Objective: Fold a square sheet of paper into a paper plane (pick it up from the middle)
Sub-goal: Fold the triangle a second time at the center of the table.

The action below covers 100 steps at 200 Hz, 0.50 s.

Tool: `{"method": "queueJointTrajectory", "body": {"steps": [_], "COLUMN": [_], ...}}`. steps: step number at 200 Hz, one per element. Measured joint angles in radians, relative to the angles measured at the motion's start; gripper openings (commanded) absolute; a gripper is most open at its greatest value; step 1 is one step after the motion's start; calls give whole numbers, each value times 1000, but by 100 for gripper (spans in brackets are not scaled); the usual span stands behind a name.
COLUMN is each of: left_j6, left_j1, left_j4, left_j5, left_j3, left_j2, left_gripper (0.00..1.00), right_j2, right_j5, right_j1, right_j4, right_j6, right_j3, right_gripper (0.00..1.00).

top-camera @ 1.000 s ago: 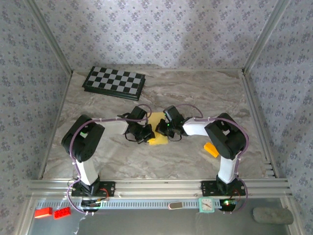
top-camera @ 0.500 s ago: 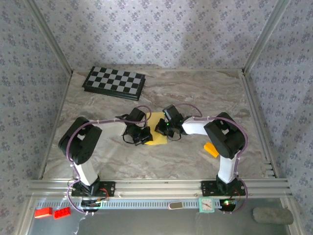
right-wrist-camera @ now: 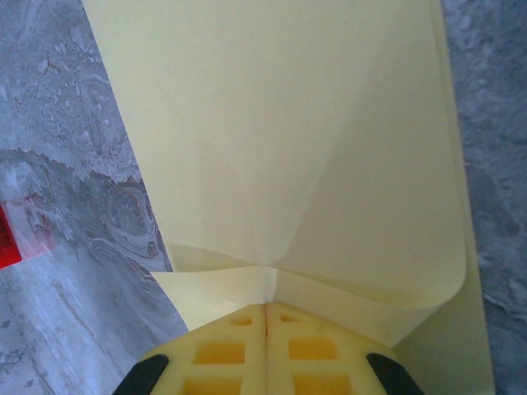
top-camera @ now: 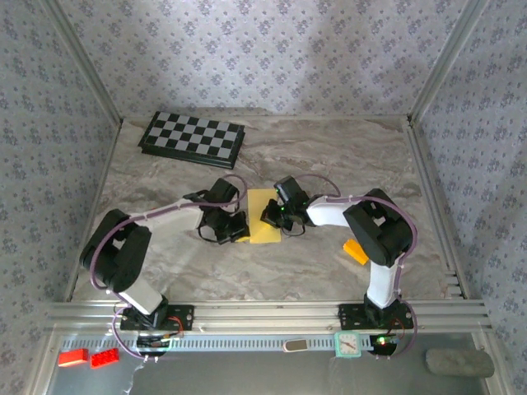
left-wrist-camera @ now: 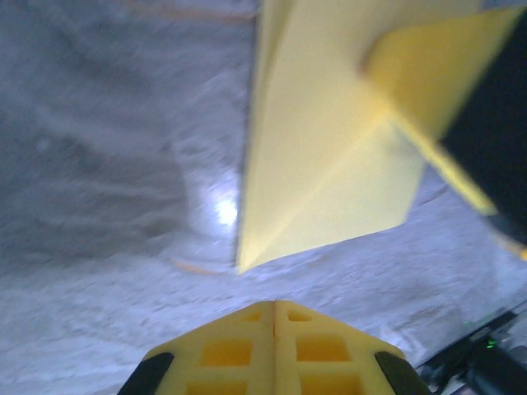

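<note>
A: Where is the sheet of paper (top-camera: 262,224)?
B: Mid-table (top-camera: 346,156), between left gripper (top-camera: 238,234) and right gripper (top-camera: 270,216).
A: Others?
B: Checkerboard (top-camera: 192,138) behind, far left. Block (top-camera: 356,251) right of the right gripper, nearer the front.

Marble-pattern counter (top-camera: 329,156): checkerboard (top-camera: 192,137) flat at 11 o'clock, yellow sheet of paper (top-camera: 262,216) partly folded near centre, small orange block (top-camera: 356,251) at 4 o'clock.

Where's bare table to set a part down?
Widest bare patch of the marble table: far right, between the black-and-white checkerboard and the right rail. Also the near strip between the arm bases and the yellow paper sheet. Crowded: centre, where left gripper and right gripper meet at the paper, and beside the small orange block.
</note>
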Motion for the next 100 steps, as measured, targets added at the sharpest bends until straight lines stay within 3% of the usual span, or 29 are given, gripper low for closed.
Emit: {"method": "queueJointTrajectory", "body": {"steps": [100], "left_j6": [-71], "left_j1": [0], "left_j4": [95], "left_j5": [3], "left_j3": [33], "left_j2": [153], "left_gripper": [0], "right_j2": [2], "right_j5": [-4], "right_j1": [-2], "right_j4": [-31], "right_j6": [-47], "right_j3": [23], "right_gripper": [3]}}
